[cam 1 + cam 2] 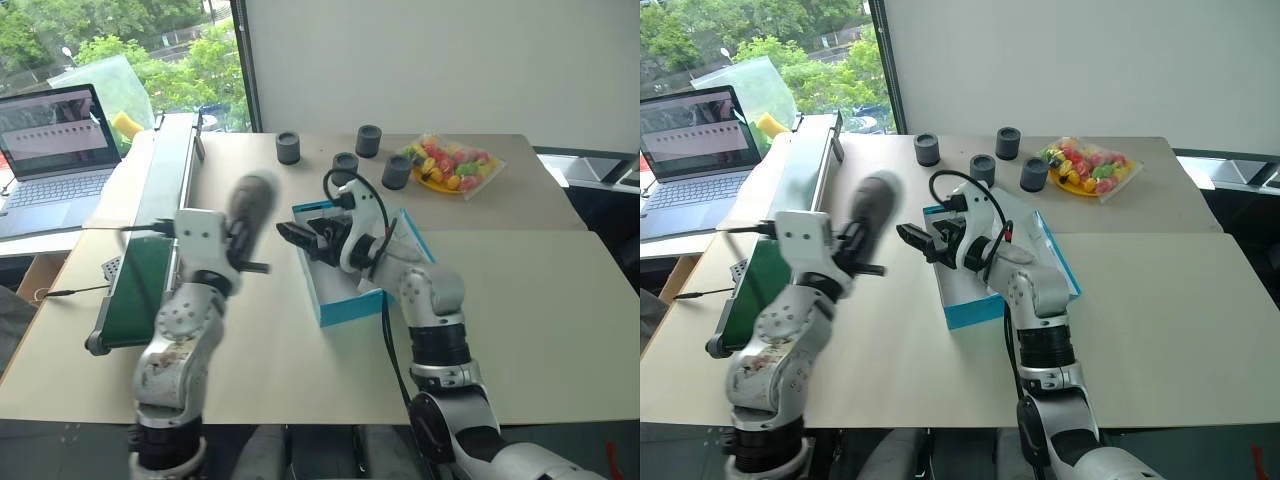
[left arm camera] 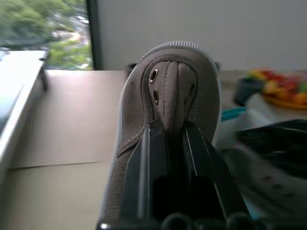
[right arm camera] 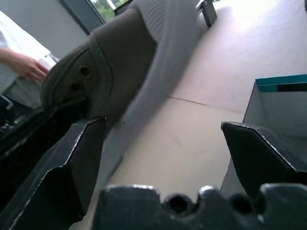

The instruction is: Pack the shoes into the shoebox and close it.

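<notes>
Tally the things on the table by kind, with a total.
Dark grey round cylinders: 4
Grey-taupe canvas sneaker, held above the table: 1
Bright blue cardboard shoebox: 1
Clear bag of colourful sweets: 1
Open silver laptop: 1
Total: 8

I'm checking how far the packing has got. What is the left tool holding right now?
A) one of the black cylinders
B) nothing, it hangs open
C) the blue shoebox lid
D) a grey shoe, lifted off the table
D: in the left wrist view the left tool's fingers are shut on the grey shoe, which the head view shows raised above the table beside the shoebox.
</notes>
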